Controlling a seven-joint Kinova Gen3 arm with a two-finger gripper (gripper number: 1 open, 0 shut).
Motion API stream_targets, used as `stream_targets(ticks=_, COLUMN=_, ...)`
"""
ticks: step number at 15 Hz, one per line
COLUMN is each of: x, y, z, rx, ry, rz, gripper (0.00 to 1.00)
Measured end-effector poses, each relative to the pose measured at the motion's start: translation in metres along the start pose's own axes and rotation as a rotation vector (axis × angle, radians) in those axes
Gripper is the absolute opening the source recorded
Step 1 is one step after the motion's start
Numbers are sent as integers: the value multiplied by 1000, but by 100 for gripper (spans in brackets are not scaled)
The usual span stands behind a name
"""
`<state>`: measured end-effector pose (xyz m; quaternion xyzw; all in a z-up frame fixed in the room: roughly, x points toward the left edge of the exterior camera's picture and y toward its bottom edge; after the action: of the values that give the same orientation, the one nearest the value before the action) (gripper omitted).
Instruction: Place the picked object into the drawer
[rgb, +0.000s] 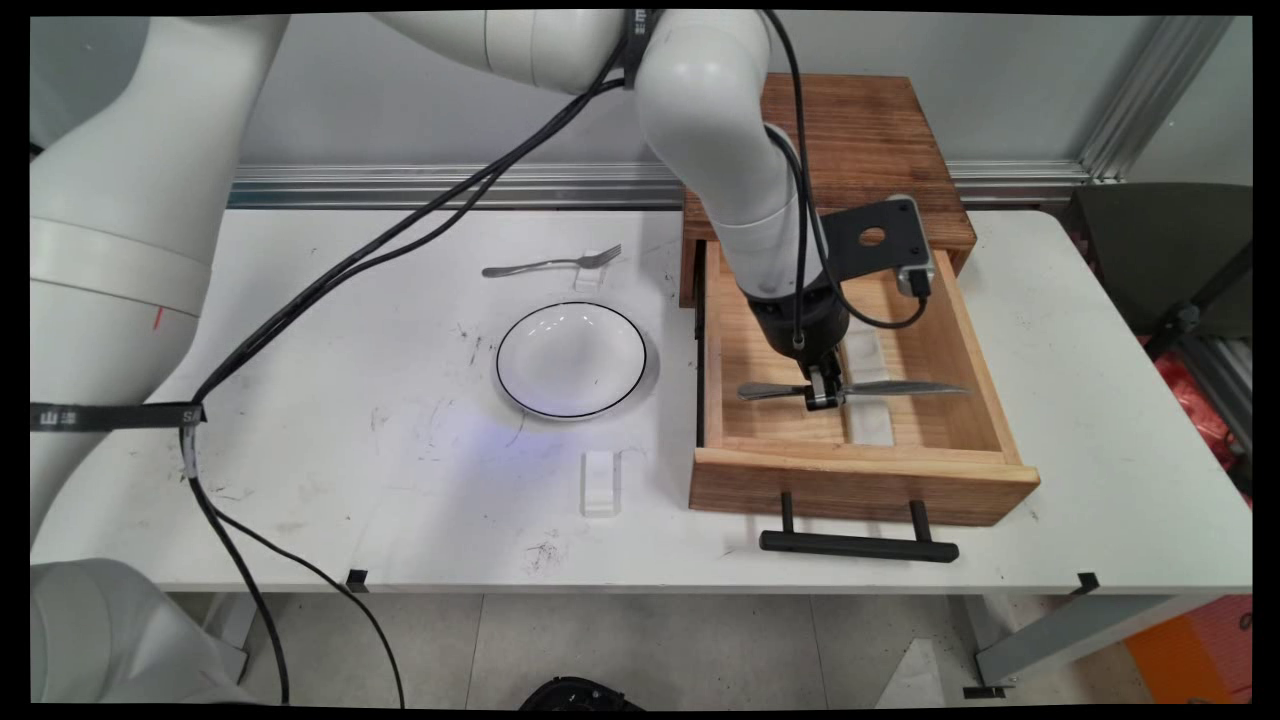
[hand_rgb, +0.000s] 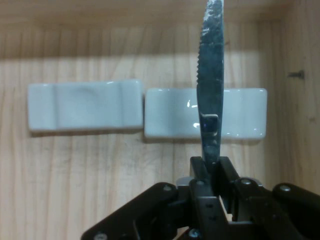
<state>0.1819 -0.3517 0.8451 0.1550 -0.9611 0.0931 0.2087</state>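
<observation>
The white bench (rgb: 400, 480), scuffed with dark marks, is carrying everything here, and nearest its front edge a small clear rest (rgb: 600, 483) is lying beside the black handle (rgb: 858, 545) of an open wooden drawer (rgb: 862, 482). Inside that drawer the end effector (rgb: 822, 392) is clenching a metal knife (rgb: 900, 388) near its middle, holding it level above the drawer floor; the knife is looking dull grey and speckled, with a serrated edge showing in the hand view (hand_rgb: 211, 75). Beneath it two white rests (hand_rgb: 84, 105) are lying end to end. Left of the drawer a white plate (rgb: 571, 359) with a thin black rim is sitting, and beyond it a fork (rgb: 553, 263) is resting.
</observation>
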Motion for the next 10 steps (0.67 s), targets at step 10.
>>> stream_targets(ticks=10, x=-11, y=4, z=19, rx=0, ry=-3, rz=-12, gripper=0)
